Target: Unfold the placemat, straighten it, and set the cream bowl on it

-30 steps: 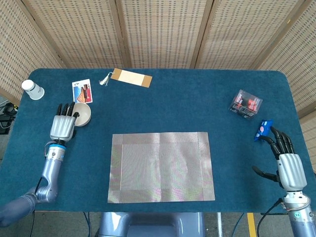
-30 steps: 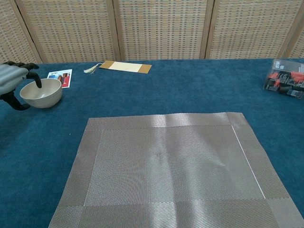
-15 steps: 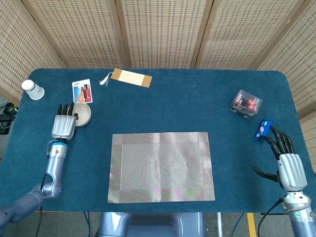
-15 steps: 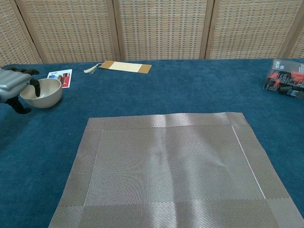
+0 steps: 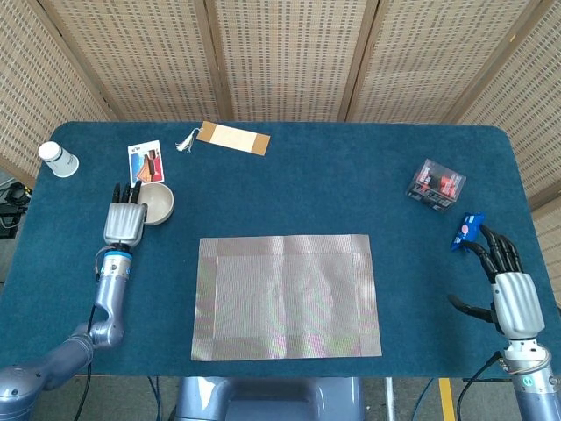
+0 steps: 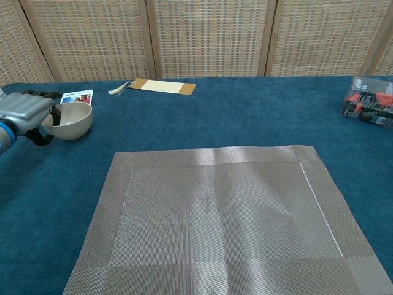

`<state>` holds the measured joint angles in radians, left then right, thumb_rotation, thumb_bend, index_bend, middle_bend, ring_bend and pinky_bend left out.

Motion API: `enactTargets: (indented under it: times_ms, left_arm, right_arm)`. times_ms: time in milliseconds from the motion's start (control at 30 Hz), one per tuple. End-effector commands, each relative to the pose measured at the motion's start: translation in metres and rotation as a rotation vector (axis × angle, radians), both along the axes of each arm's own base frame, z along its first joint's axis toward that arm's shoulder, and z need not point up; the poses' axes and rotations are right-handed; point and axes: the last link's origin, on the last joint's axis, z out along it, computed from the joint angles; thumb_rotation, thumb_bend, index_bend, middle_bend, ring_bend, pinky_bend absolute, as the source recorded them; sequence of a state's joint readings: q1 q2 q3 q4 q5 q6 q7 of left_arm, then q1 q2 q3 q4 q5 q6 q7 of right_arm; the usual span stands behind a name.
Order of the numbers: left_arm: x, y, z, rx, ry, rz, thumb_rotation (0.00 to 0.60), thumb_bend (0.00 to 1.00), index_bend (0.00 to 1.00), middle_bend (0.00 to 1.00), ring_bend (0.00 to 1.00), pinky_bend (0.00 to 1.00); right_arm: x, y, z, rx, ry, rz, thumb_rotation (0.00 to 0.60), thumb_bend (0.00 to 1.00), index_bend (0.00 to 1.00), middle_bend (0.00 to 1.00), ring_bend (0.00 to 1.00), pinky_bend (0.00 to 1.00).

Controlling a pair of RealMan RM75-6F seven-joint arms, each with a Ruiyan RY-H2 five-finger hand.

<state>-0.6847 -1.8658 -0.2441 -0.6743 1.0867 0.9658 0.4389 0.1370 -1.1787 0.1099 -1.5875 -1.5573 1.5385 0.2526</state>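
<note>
- A small white paper cup [image 5: 59,159] stands upside down at the far left corner of the blue carpeted surface [image 5: 316,184].
- A printed card with a red picture [image 5: 145,162] lies flat just behind the bowl.
- The left hand [image 5: 124,221] grips the round cream bowl [image 5: 159,202] at its near-left rim: in the chest view dark fingers [image 6: 56,114] hook inside the rim while the thumb presses the outside wall.
- The cream bowl stands upright near the surface's left side, apart from the mat and off its far-left corner.
- A tan bookmark with a white tassel [image 5: 231,139] lies near the back edge.
- The grey woven rectangular placemat [image 5: 287,296] lies unfolded and flat at the front centre, its edges roughly square with the surface.
- A clear plastic box with red and black contents [image 5: 436,184] sits toward the right.
- A small blue packet [image 5: 469,230] lies near the right edge, just beyond the right fingertips.
- The right hand [image 5: 510,289] hovers at the front right corner, fingers spread and holding nothing.
</note>
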Motion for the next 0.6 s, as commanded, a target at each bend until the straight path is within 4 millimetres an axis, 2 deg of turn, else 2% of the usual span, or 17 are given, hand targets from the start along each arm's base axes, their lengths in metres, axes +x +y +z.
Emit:
enactTargets:
  times_ms: [33, 300, 600]
  left_arm:
    - [-0.001, -0.001, 0.003, 0.016, -0.005, -0.006, 0.6, 0.49, 0.78, 0.0, 0.0, 0.0]
    - [-0.005, -0.008, 0.009, 0.026, -0.026, -0.026, 0.6, 0.49, 0.81, 0.0, 0.0, 0.0]
    - [0.011, -0.023, 0.007, 0.014, -0.062, -0.121, 0.6, 0.52, 0.83, 0.0, 0.0, 0.0]
  right_arm:
    - [0.0, 0.0, 0.0, 0.002, -0.002, 0.002, 0.6, 0.15, 0.22, 0.0, 0.0, 0.0]
    - [0.002, 0.002, -0.001, 0.009, -0.006, 0.009, 0.6, 0.15, 0.22, 0.0, 0.0, 0.0]
    - [0.004, 0.004, -0.002, 0.015, -0.01, 0.018, 0.6, 0.15, 0.22, 0.0, 0.0, 0.0]
